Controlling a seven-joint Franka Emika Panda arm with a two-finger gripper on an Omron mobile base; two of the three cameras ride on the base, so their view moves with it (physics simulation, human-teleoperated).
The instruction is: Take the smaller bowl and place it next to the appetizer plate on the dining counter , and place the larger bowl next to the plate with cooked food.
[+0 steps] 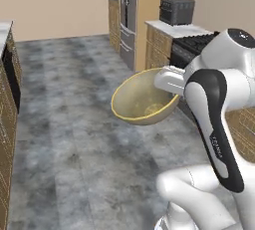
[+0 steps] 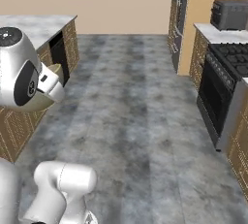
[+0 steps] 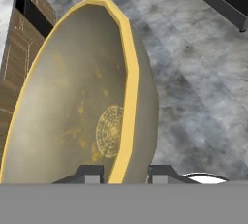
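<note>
Currently, held item: the larger bowl [image 1: 142, 99] was carried in the air above the grey tiled floor [image 1: 74, 139], well clear of any surface.
Gripper: the gripper [image 3: 125, 173] was clamped on the larger bowl's yellow rim, one fingertip [image 3: 89, 173] seen inside the wall and the other outside it, in the hand view.
Bowl attitude: the bowl was tipped on its side, its speckled olive-tan inside turned toward the left base camera; a round patterned mark was seen at its bottom in the hand view.
Bowl in right base view: only a sliver of the larger bowl [image 2: 54, 70] was seen past the arm's white wrist.
Left side of the room: a wooden cabinet run under a marble surface [image 2: 38, 24] was seen beside the arm.
Right side of the room: a black stove [image 2: 223, 82] was set between wooden cabinets, with a dark toaster oven [image 2: 230, 13] on the surface behind it.
Far end: a tall steel fridge [image 1: 127, 17] was seen against the tan wall.
</note>
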